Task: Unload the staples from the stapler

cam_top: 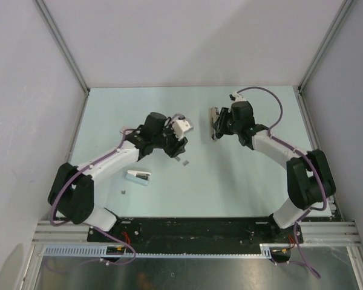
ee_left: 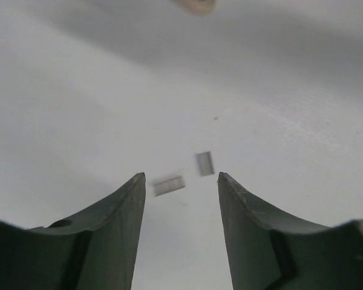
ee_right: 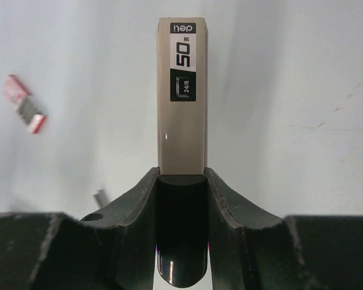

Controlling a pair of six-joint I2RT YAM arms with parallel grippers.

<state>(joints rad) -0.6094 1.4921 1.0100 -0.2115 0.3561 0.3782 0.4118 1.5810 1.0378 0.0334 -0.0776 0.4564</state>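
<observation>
Clenching the right tool (ee_right: 181,175) on the black end of the stapler (ee_right: 181,103), with the beige end pointing away from the wrist. In the top view, holding it over the far part of the bench (cam_top: 242,181), a little right of centre, without showing whether touching the surface or hanging clear of it. Holding the left tool (ee_left: 181,178) released, with jaws apart and nothing between them, hanging near the stapler and just above two small grey staple pieces (ee_left: 169,185), blurred and sitting close together beyond the fingertips.

Judging the task as partly done: apparently getting staples out already, going by those loose pieces. Not seeing into the magazine from any view, so not telling whether emptied; probably needing a check and, failing that, more clearing.

Counting:
- one stapler
- two staple pieces under the left tool
- one more tiny grey bit (cam_top: 123,191) lying apart toward the near left, too small for naming with confidence
- one white-and-teal oblong object (cam_top: 138,176) lying beside the left arm
- one pink-and-white box (ee_right: 25,104), showing in the right wrist view and, by the left arm, in the top view
- two tools
</observation>
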